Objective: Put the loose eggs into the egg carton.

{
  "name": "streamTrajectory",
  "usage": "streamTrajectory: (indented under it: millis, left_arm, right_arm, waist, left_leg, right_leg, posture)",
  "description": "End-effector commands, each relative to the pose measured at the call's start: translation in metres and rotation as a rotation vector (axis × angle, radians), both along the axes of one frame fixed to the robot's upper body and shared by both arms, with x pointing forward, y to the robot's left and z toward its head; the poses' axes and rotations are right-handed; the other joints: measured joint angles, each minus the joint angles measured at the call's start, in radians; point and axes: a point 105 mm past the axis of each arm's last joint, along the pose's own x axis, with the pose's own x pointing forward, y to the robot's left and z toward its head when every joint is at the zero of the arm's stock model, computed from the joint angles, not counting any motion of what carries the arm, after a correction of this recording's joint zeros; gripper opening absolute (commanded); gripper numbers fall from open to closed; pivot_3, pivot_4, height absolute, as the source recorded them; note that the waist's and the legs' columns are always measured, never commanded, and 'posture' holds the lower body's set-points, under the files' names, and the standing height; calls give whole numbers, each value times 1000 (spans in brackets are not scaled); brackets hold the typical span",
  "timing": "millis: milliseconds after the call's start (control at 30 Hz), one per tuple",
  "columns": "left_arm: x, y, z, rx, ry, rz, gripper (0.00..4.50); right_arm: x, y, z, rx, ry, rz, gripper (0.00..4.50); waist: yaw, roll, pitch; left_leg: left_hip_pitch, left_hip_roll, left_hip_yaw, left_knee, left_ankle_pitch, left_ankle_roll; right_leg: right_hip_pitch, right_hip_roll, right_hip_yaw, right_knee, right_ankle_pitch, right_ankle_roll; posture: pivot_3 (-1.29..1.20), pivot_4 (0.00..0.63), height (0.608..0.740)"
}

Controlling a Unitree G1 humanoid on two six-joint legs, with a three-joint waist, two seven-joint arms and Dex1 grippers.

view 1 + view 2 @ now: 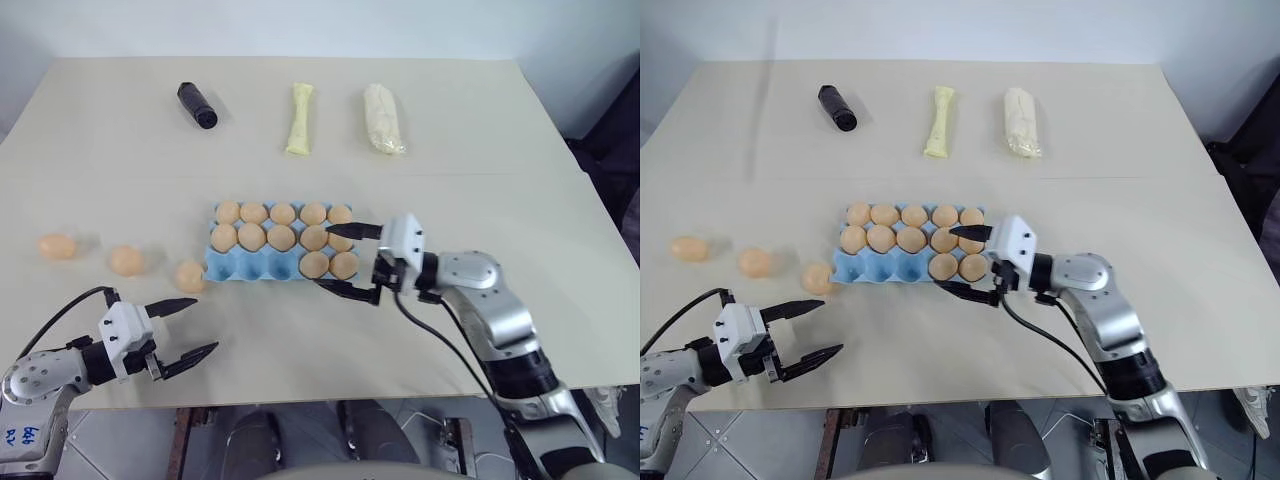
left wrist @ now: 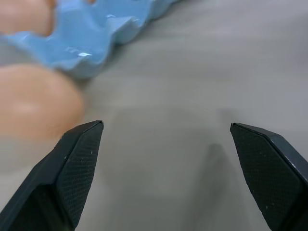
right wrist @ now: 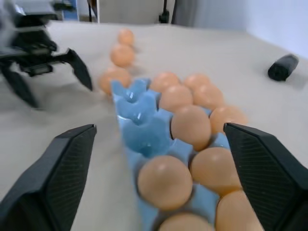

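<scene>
The light blue egg carton (image 1: 258, 271) lies mid-table with its back two rows full and two eggs in the front right cups. Three loose eggs lie in a line to its left: one far left (image 1: 57, 246), one in the middle (image 1: 126, 260), and one (image 1: 189, 276) beside the carton's corner. My right gripper (image 1: 337, 256) is open at the carton's right end, its fingers straddling the front right eggs and holding nothing. Near the table's front edge my left gripper (image 1: 205, 324) is open and empty, a little in front of the nearest loose egg (image 2: 33, 101).
At the back of the table lie a black cylinder (image 1: 197, 104), a thin yellow packet (image 1: 300, 118) and a fatter pale packet (image 1: 384, 118). The table's front edge runs just under my left gripper.
</scene>
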Motion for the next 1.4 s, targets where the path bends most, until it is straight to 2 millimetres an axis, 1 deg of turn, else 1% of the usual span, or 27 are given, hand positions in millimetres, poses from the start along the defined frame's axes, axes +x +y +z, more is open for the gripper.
streamTrajectory:
  millis: [33,100,133,233,300,400,533,567,667,767,867,967,1033,1100,1133,1200,1267,1333,1400]
  left_arm:
    - [-1,15,13,-26,-79,166,4500]
    - [-3,26,13,-50,-103,282,4500]
    - [-6,29,11,-57,-105,314,4500]
    - [-10,32,9,-65,-122,379,4500]
    - [-6,32,11,-78,-146,412,4500]
    - [6,27,15,-122,-171,421,4500]
    - [34,15,19,-121,-209,397,4500]
    - [39,13,20,-122,-213,392,4500]
    - [53,2,15,-120,-193,339,4500]
    - [61,-2,8,-106,-166,309,4500]
    - [64,-3,4,-90,-150,284,4500]
    - [65,-3,5,-86,-157,267,3914]
    - [66,-2,7,-89,-162,262,3358]
    - [65,-1,9,-97,-170,260,2692]
    - [62,0,11,-104,-173,254,2500]
    - [55,-2,20,-145,-177,224,2339]
    - [47,-10,34,-152,-191,155,2339]
    - [44,-26,44,-132,-188,55,2339]
    - [45,-41,50,-130,-181,-25,2339]
  right_arm:
    - [-13,-17,10,7,-59,28,4452]
    - [-18,-26,6,-15,-44,37,4452]
    - [-20,-31,5,-15,-32,37,4452]
    - [-22,-40,6,-13,-15,32,4452]
    - [-22,-43,5,-26,-16,28,4452]
    - [-22,-44,2,-44,-16,33,4452]
    - [-21,-40,-1,-55,-24,32,4452]
    - [-21,-40,-1,-57,-25,32,4452]
    - [-22,-37,-2,-60,-29,33,4452]
    - [-22,-35,-1,-59,-35,31,4452]
    - [-22,-34,1,-57,-39,27,4452]
    - [-21,-33,2,-50,-43,20,4500]
    - [-21,-33,1,-48,-43,13,4500]
    - [-22,-33,1,-47,-42,7,4500]
    - [-22,-33,1,-46,-42,3,4500]
    - [-22,-34,0,-47,-41,-7,4500]
    - [-22,-35,-1,-48,-38,-17,4500]
    - [-21,-36,-2,-45,-33,-29,4500]
    - [-21,-37,-2,-45,-32,-36,4500]
  waist:
    - [-2,0,0]
    - [-5,0,0]
    - [-6,0,0]
    - [-7,0,0]
    - [-5,0,0]
    - [5,0,0]
    - [20,0,0]
    - [20,0,0]
    - [15,0,0]
    - [12,0,0]
    - [13,0,0]
    - [15,0,0]
    - [15,0,0]
    - [15,0,0]
    - [15,0,0]
    - [14,0,0]
    - [14,0,0]
    - [16,0,0]
    - [21,0,0]
  left_leg:
    - [0,0,0,0,0,0]
    - [3,0,0,0,0,1]
    - [4,0,0,0,0,1]
    - [6,0,-2,-1,-1,1]
    - [6,-1,-1,-1,-1,2]
    - [6,-1,-1,-1,-1,2]
    - [6,-1,-1,0,-1,2]
    - [6,-1,-1,0,-1,3]
    - [6,-1,0,0,-1,3]
    - [6,0,2,0,-1,2]
    - [6,1,2,0,-1,2]
    - [6,0,2,0,-1,2]
    - [6,0,2,1,-1,2]
    - [6,0,2,1,-1,2]
    - [6,0,2,1,-1,2]
    - [6,0,2,1,-1,2]
    - [6,0,2,0,-1,2]
    - [5,0,1,0,-1,2]
    - [5,0,1,0,-1,2]
  right_leg:
    - [1,0,0,-1,0,0]
    - [4,0,0,-3,0,0]
    - [6,0,0,-3,0,0]
    - [10,0,1,-8,1,1]
    - [11,0,1,-9,2,2]
    - [11,0,1,-10,3,3]
    - [11,0,0,-10,3,3]
    - [11,0,0,-10,3,3]
    - [11,0,0,-10,3,3]
    - [9,1,1,-10,3,3]
    - [8,1,1,-9,3,3]
    - [8,1,1,-9,3,3]
    - [8,0,1,-8,3,3]
    - [8,0,1,-8,3,3]
    - [8,0,1,-8,3,3]
    - [8,1,0,-8,3,3]
    - [8,0,1,-8,3,3]
    - [8,0,0,-8,3,3]
    - [9,0,0,-9,3,3]
  posture:
    - [0,150,740]
    - [0,150,740]
    - [0,150,740]
    - [0,150,740]
    - [0,150,740]
    - [0,150,740]
    - [0,150,740]
    - [0,150,740]
    - [0,150,740]
    - [0,150,740]
    - [0,150,740]
    - [0,150,740]
    - [0,150,740]
    - [0,150,740]
    - [0,150,740]
    - [0,150,740]
    - [0,150,740]
    - [0,150,740]
    - [0,150,740]
